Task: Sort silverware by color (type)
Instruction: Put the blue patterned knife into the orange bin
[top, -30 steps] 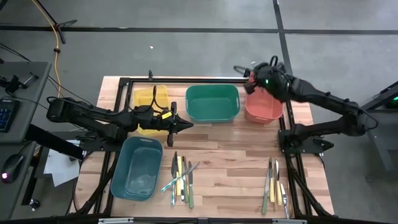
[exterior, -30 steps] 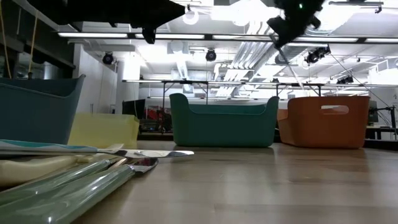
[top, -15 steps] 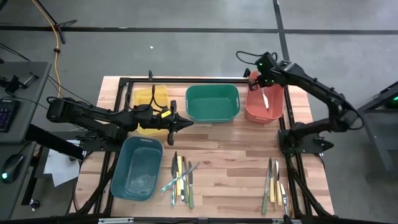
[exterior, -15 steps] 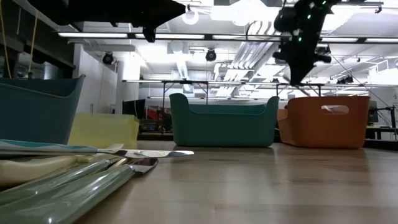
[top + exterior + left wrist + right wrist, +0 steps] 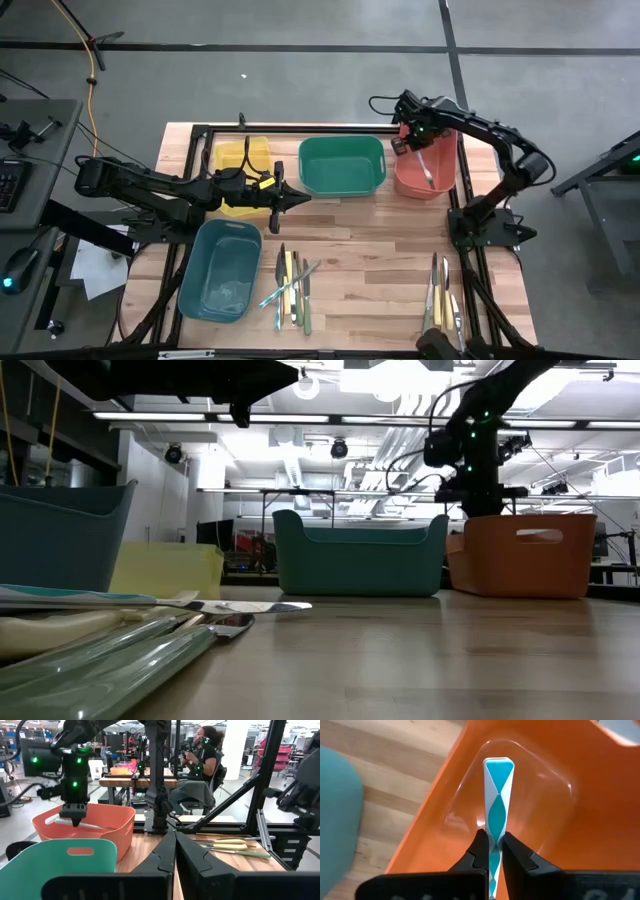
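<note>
High view: right hand (image 5: 421, 158), clamping a teal-patterned utensil (image 5: 497, 815), has dropped into the orange bin (image 5: 440, 183)

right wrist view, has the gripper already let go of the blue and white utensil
No, the right gripper is shut on the light-blue utensil, its handle pinched between the fingers above the red bin.

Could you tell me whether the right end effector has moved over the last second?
Yes. The right end effector, shut on a blue-handled utensil, has come down into the orange bin.
</note>
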### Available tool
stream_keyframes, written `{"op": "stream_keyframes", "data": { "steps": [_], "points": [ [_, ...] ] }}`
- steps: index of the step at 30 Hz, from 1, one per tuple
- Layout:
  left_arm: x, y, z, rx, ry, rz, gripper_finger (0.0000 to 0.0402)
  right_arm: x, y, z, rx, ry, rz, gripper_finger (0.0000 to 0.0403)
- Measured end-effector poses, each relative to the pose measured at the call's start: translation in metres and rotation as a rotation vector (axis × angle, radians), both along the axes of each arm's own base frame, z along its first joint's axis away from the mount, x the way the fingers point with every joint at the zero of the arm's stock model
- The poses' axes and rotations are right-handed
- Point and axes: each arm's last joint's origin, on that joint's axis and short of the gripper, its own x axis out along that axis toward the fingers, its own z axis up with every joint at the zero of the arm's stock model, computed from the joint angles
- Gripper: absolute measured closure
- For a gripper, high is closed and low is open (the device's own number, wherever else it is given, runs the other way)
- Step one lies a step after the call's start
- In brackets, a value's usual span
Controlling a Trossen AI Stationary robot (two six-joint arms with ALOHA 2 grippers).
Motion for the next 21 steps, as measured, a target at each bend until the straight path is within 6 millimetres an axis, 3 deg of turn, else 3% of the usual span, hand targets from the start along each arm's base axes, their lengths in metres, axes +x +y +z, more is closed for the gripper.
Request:
{"op": "stream_keyframes", "data": {
  "steps": [16,21],
  "points": [
    [0.000,0.000,0.000,0.000,0.001,0.000,0.0399,0.001,-0.001,-0.008,0.050,0.046,0.085,0.0307],
    [0.000,0.000,0.000,0.000,0.001,0.000,0.0399,0.003,-0.003,0.009,0.058,0.055,0.153,0.0306]
  ]
}}
